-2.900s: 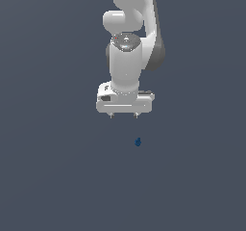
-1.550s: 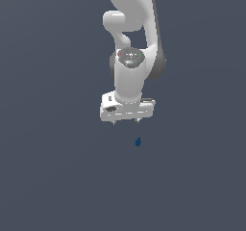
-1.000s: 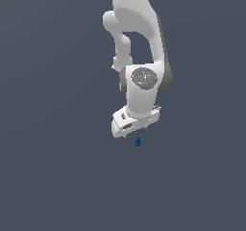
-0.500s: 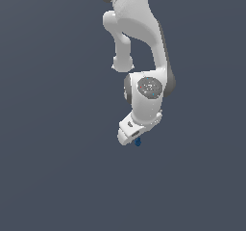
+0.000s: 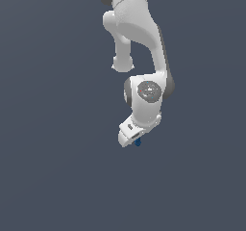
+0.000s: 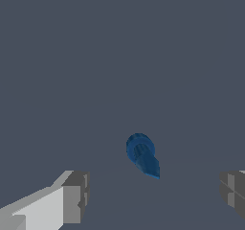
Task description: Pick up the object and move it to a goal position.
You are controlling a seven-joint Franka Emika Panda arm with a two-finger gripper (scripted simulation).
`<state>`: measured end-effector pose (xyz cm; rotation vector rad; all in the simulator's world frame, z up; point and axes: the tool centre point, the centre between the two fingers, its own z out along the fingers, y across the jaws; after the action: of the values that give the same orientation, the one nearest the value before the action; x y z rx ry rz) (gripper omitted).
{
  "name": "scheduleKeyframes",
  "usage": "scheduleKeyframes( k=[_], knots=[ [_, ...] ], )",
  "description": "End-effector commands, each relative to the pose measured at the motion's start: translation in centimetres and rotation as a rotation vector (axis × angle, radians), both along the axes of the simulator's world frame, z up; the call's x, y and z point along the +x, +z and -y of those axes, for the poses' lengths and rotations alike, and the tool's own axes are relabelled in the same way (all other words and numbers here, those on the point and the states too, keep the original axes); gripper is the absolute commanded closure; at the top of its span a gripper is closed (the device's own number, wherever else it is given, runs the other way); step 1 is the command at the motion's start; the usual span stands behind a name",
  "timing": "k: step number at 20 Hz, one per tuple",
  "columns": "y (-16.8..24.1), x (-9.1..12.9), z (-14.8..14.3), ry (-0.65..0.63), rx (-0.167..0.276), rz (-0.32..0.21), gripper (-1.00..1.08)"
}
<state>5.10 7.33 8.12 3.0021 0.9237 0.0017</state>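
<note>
— From the exterior view, how far along is it?

— Early, I'd judge. The gripper [image 5: 133, 139] is down low and tilted, right at the object [image 5: 138, 142], a tiny dark blue lump peeking out at its lower edge. It rests on the grey floor, not lifted. From here I cannot tell how wide the jaws stand.

— And compared with a moment ago?

— Nearly three seconds back the hand hung square and well above the lump. Since then the arm has folded down, turned its wrist and closed the gap; the lump itself hasn't budged.

— What does the wrist view add?

— There the object [image 6: 141, 155] lies between the two fingertips [image 6: 76, 198], one on each side and both well apart from it. So the gripper [image 6: 155, 193] is wide open and holds nothing.

— What's left, then?

— Almost everything, I'd say: closing on the lump, lifting it, and carrying it to the goal. No goal marker shows in either view.
</note>
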Motion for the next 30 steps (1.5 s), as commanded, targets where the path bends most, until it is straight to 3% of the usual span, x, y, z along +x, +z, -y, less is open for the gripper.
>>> scheduleKeyframes(
  k=[1,11,12,30],
  knots=[
    [-1.2,-0.1,0.0,0.001,0.000,-0.001,-0.92],
    [-3.9,0.0,0.0,0.004,0.000,-0.001,-0.92],
    [-3.9,0.0,0.0,0.004,0.000,-0.001,1.08],
    [-1.9,-0.1,-0.5,0.004,0.000,-0.001,1.08]
  ],
)
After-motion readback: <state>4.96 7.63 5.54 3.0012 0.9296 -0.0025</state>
